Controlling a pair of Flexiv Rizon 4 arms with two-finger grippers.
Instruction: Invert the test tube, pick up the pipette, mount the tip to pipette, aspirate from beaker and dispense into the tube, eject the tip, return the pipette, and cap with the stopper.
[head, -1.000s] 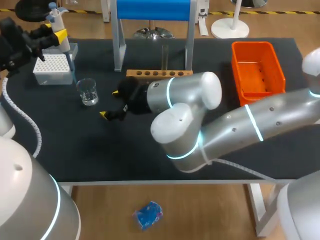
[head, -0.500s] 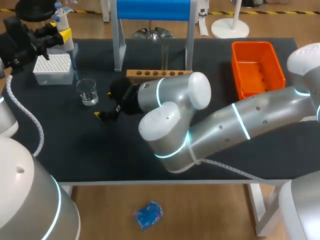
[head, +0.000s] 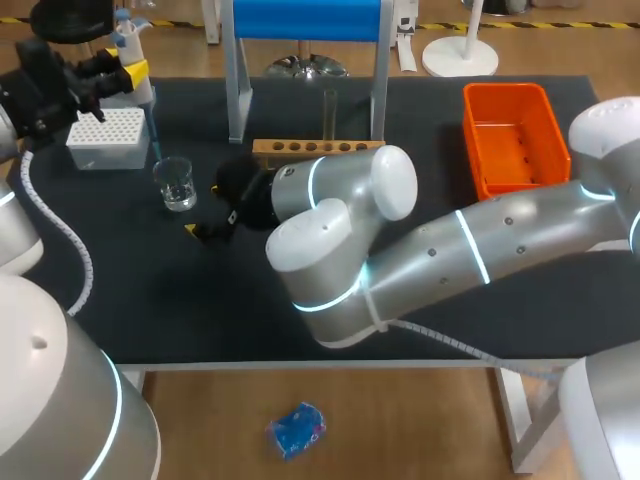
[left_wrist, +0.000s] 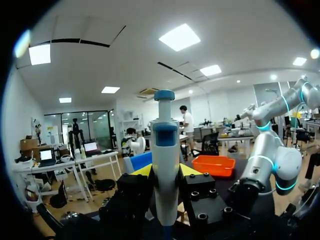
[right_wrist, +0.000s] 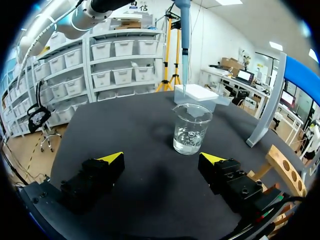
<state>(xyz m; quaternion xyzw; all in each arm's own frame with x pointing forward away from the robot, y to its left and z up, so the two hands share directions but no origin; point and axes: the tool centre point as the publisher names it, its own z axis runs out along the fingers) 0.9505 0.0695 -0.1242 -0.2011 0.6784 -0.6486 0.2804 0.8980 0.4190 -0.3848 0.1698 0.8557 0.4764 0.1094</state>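
My left gripper (head: 108, 72) is at the table's far left corner, shut on the white and blue pipette (head: 128, 50), which it holds upright. In the left wrist view the pipette (left_wrist: 165, 165) stands between the yellow tips of the left gripper (left_wrist: 165, 172). Its thin lower end (right_wrist: 184, 45) hangs just right of the white tip box (head: 105, 137). The glass beaker (head: 177, 184) with a little liquid stands in front of that box. My right gripper (head: 212, 220) lies open just right of the beaker (right_wrist: 191, 129); nothing is between its fingers. A test tube (head: 329, 112) stands upright in the wooden rack (head: 315, 148).
A blue-topped frame (head: 305, 20) straddles the rack at the back. An orange bin (head: 515, 135) sits at the back right. My right arm (head: 400, 250) stretches across the middle of the table. The tip box (right_wrist: 196, 94) is beyond the beaker.
The right arm has swung left, bringing its open gripper closer to the beaker. The left gripper with the pipette has shifted slightly to the right.
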